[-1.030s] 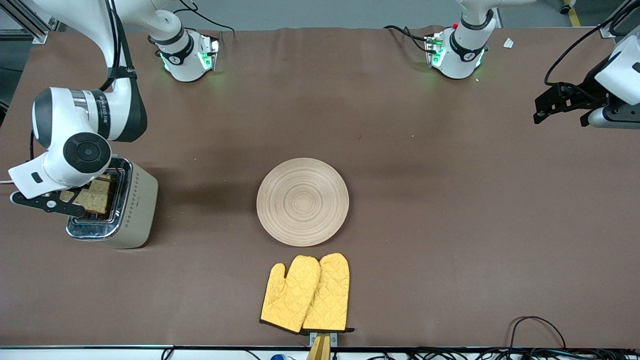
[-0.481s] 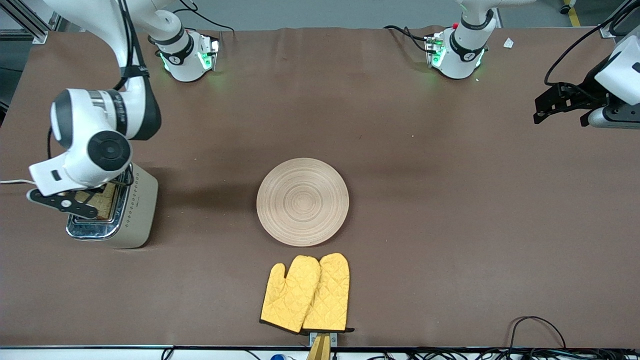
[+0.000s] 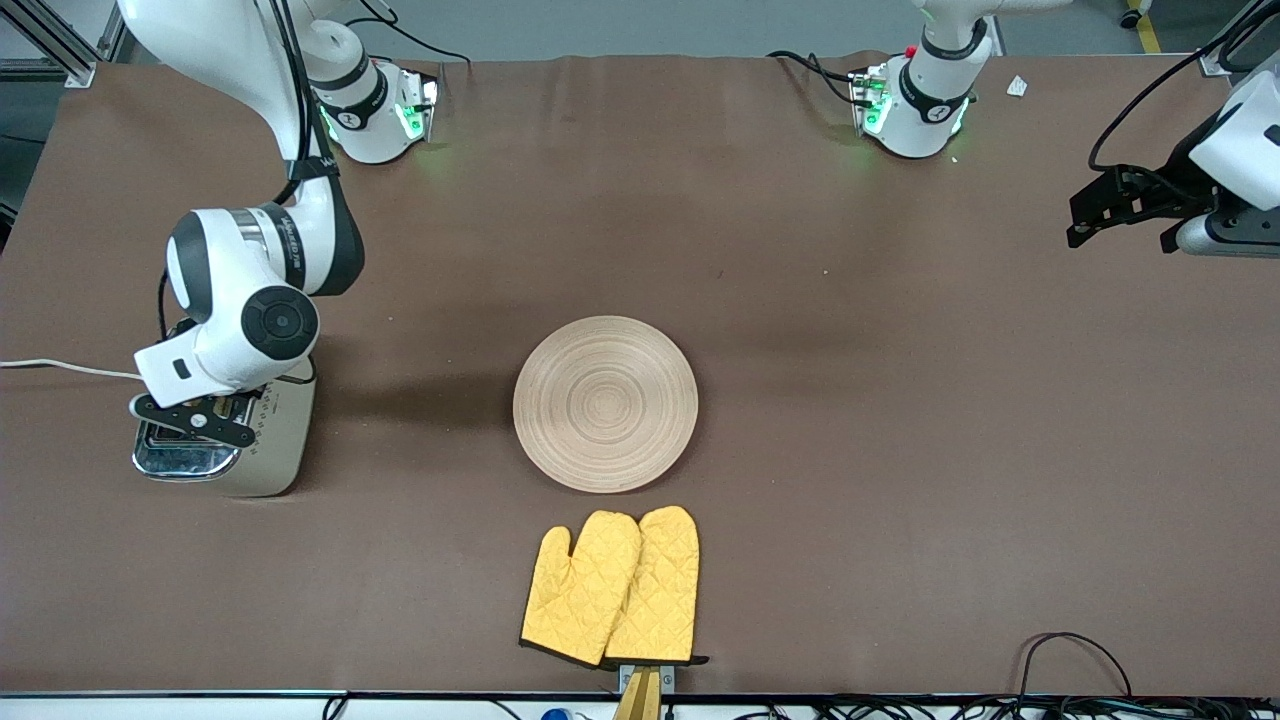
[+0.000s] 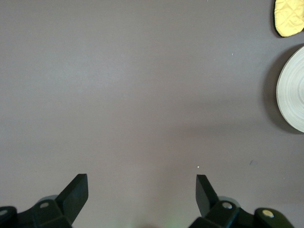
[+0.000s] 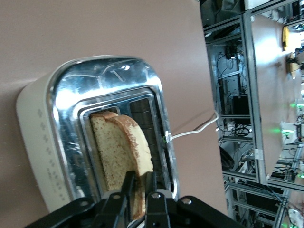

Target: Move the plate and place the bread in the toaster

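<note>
The right arm bends down from its base at the upper left of the front view, its right gripper [image 3: 195,420] pointing downward at mid-left — fingers [image 5: 127,187] narrowly parted around a slice's edge. The left gripper [image 3: 1120,205] waits at the upper right edge, fingers [image 4: 76,190] spread wide — holding nothing.

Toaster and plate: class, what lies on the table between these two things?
Nothing: in the front view the stretch of brown table between the toaster and the plate is bare, apart from a shadow.
</note>
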Motion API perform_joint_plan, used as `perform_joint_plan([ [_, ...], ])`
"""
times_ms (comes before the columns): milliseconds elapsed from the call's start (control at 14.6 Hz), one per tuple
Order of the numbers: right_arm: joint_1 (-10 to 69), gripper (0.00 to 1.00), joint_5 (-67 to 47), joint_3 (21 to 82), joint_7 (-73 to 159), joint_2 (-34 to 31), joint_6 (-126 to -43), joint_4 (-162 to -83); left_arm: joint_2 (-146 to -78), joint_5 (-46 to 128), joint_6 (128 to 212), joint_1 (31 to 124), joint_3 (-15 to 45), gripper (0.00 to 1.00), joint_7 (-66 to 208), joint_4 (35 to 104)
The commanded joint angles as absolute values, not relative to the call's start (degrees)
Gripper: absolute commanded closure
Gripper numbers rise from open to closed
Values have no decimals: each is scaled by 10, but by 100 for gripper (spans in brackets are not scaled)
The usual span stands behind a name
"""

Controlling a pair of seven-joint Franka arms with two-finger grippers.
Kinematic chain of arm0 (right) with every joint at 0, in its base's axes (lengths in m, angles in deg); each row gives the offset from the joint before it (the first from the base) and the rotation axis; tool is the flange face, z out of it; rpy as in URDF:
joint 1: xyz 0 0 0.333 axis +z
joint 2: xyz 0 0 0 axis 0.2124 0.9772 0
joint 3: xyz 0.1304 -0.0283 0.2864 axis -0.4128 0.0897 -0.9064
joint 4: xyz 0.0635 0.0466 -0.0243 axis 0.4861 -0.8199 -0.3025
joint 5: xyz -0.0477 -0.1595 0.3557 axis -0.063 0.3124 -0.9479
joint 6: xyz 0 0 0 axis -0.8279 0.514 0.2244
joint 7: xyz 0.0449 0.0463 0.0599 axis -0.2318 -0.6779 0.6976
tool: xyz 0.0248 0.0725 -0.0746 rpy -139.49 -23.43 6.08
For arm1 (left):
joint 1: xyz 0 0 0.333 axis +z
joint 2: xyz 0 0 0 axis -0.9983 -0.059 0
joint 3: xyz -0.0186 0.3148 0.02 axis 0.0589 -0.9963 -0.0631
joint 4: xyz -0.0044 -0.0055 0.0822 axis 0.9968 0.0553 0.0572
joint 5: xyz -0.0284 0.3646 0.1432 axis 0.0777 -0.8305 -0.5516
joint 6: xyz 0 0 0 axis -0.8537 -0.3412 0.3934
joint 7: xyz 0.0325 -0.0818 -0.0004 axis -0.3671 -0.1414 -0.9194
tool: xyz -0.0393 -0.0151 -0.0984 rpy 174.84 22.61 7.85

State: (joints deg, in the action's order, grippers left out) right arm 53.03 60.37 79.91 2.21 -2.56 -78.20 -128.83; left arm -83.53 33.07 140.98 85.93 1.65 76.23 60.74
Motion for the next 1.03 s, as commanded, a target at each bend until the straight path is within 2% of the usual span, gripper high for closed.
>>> perform_joint_plan([
  [0,514,14,566,798,41,-24,-788,-1263,-830,340,1402,864,18,0,772,604],
  [69,511,2,541,799,74,-25,-786,-1251,-830,340,1402,864,18,0,772,604],
  [137,505,0,498,799,113,-32,-782,-1236,-830,340,1402,864,18,0,772,604],
  [343,501,0,359,805,135,-64,-711,-1170,-830,340,1402,864,18,0,772,604],
  [549,501,0,273,806,136,-95,-639,-1108,-830,349,1402,864,18,0,772,604],
  [755,486,0,262,806,181,-164,-621,-1105,-830,349,1402,864,18,0,772,604],
  [961,472,0,262,806,269,-210,-563,-1106,-830,350,1402,864,18,0,771,604],
])
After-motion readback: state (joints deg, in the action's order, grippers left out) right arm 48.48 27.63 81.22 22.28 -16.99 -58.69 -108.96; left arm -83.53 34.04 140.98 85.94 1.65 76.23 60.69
